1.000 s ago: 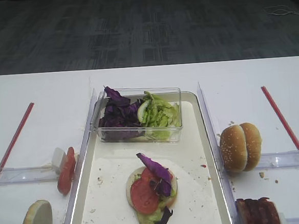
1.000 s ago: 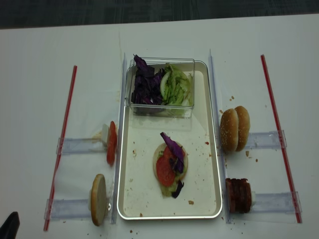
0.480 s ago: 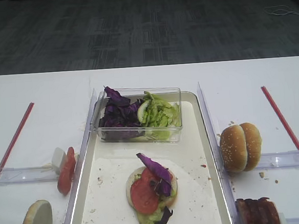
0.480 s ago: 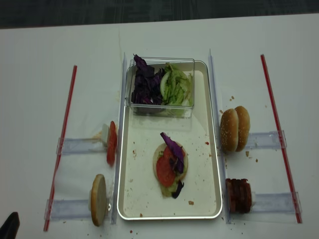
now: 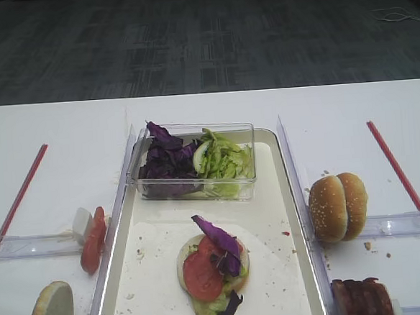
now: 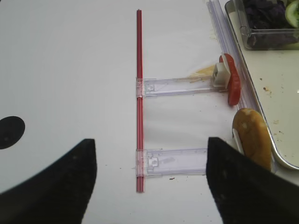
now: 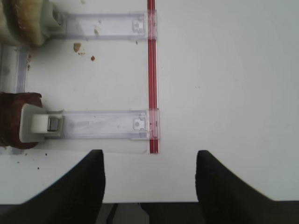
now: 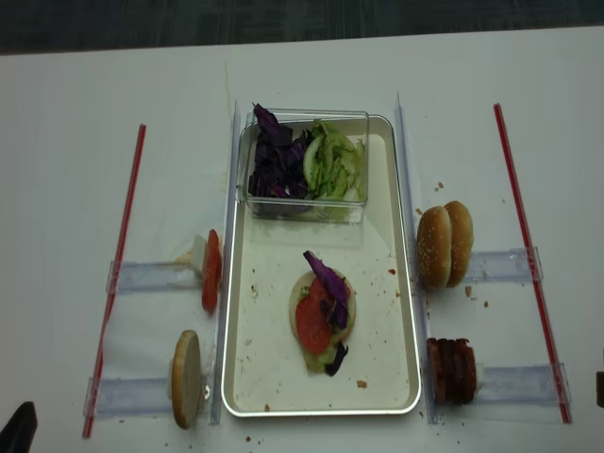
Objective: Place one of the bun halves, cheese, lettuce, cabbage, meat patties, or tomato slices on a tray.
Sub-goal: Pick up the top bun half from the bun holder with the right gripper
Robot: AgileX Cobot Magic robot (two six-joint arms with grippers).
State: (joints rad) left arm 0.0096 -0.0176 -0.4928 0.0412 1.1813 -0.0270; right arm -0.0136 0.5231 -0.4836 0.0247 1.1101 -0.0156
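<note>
Two sesame-seeded bun halves [image 5: 337, 207] stand on edge right of the cream tray [image 5: 295, 216], also seen as bun halves [image 8: 445, 243]. On the tray lies a stack [image 5: 212, 269] of bun base, lettuce, tomato slice and cabbage. More lettuce [image 5: 224, 160] and cabbage [image 5: 165, 160] fill a clear box. Meat patties [image 8: 453, 370] stand at the near right, and tomato slices [image 6: 231, 79] left of the tray. Cheese is out of view. My right gripper [image 7: 149, 156] is open and empty over bare table, right of the patties [image 7: 14, 116]. My left gripper [image 6: 150, 149] is open and empty, left of a pale bun half [image 6: 252, 137].
Clear plastic holders [image 7: 103, 125] and red strips [image 7: 152, 70] lie on both sides of the tray. The left red strip [image 6: 138, 93] runs between my left fingers. The clear box [image 8: 307, 165] takes up the tray's far end. Crumbs dot the tray and table.
A small dark part of the right arm has come in at the right edge of the overhead view. The food and tray have not moved.
</note>
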